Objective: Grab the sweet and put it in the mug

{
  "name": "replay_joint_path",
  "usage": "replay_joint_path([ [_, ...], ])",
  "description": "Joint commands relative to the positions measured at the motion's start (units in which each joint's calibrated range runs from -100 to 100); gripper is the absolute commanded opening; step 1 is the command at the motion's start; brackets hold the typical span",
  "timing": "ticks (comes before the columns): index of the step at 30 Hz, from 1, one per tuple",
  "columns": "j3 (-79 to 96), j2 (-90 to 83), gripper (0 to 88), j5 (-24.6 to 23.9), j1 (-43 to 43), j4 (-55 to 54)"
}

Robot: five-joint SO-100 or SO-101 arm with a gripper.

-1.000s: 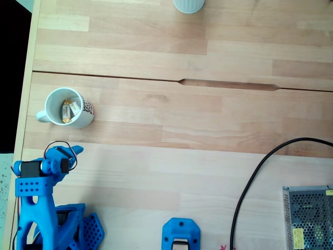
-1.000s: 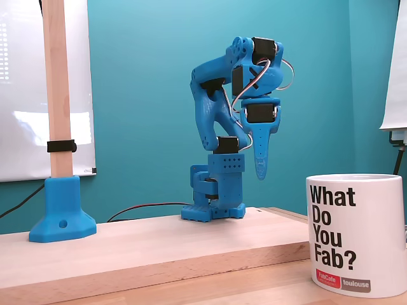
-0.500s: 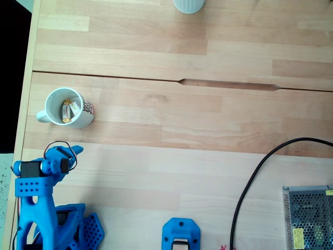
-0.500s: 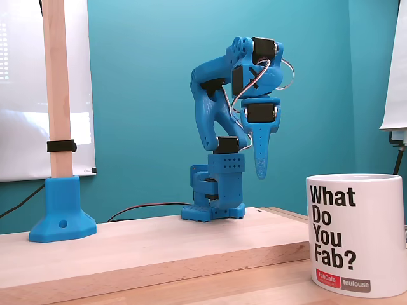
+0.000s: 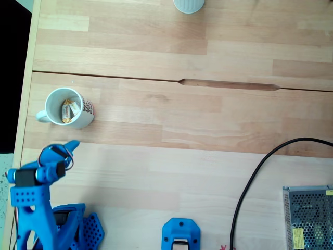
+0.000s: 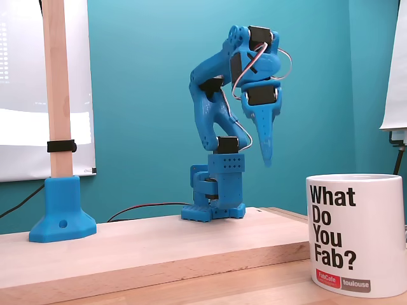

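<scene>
In a fixed view from above, the white mug [image 5: 52, 99] with a reddish dotted print stands at the table's left, its handle pointing left. Inside it lies a sweet [image 5: 66, 111] in a white and yellow wrapper, with a similar wrapper [image 5: 76, 106] beside it; I cannot tell the two apart. My blue gripper [image 5: 73, 145] hovers just in front of the mug, apart from it. In a fixed view from the side, the gripper [image 6: 268, 162] hangs high above the board, pointing down, half open and holding nothing.
A pale ribbed cup [image 5: 188, 4] sits at the far edge. A black cable [image 5: 248, 182] and a metal mesh box [image 5: 308, 217] lie at the right. A blue pole base [image 5: 181, 235] stands in front. A lettered white mug [image 6: 356, 234] stands near the side camera.
The arm has pulled back and risen a little. The gripper's tip has lifted and tilted away from the base. The mug and its contents have not moved.
</scene>
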Motion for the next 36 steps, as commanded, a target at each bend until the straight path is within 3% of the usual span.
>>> replay_joint_path([
  [1,4.2,-5.6,29.0,0.0,-0.3,0.3],
  [20,26.9,-23.1,29.2,-0.4,0.1,-1.7],
  [32,48.0,-25.3,29.1,-0.4,0.2,-31.8],
  [36,51.0,-27.2,29.1,-0.5,0.2,-36.8],
])
